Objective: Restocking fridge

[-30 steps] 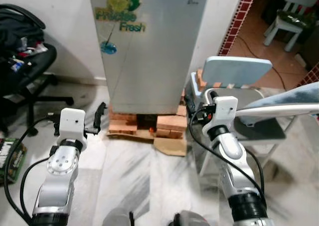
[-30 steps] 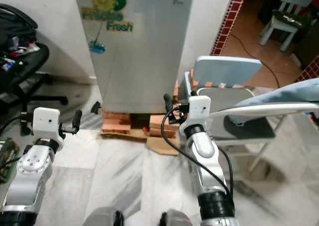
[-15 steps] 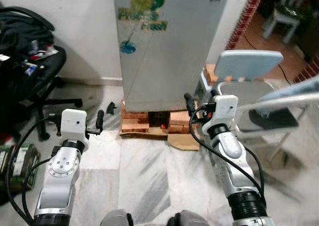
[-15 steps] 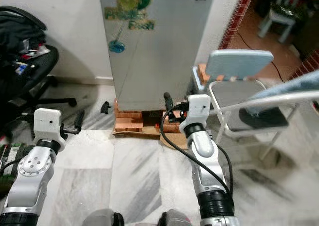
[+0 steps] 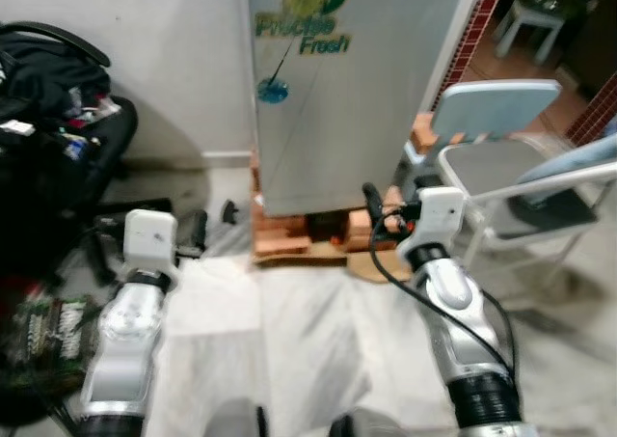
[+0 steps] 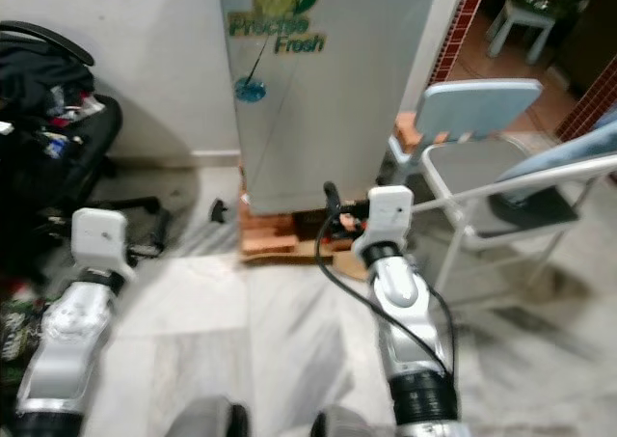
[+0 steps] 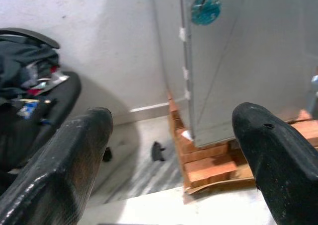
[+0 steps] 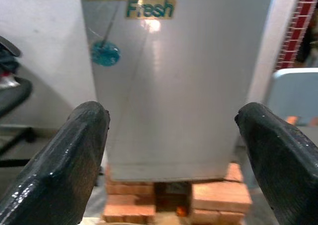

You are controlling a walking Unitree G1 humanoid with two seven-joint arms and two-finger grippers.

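Silver-grey steel fridge point(image 5: 357, 90) with its door closed stands on orange bricks point(image 5: 289, 234) against the white wall. Ahead of it, both pincers hang empty with fingers apart: left pincer point(image 7: 171, 150) toward its hinge-side corner, right pincer point(image 8: 171, 155) facing the door squarely. Pale blue folding chair point(image 5: 492, 119) stands beside.

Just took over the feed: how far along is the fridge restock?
Barely started. The fridge, standing on bricks, has its door closed. The left gripper and right gripper point at it, jaws open and holding nothing. Left: close in, open the door, then fetch and load items; what looks like a green pack of drinks to stock is in view on the floor at the left.
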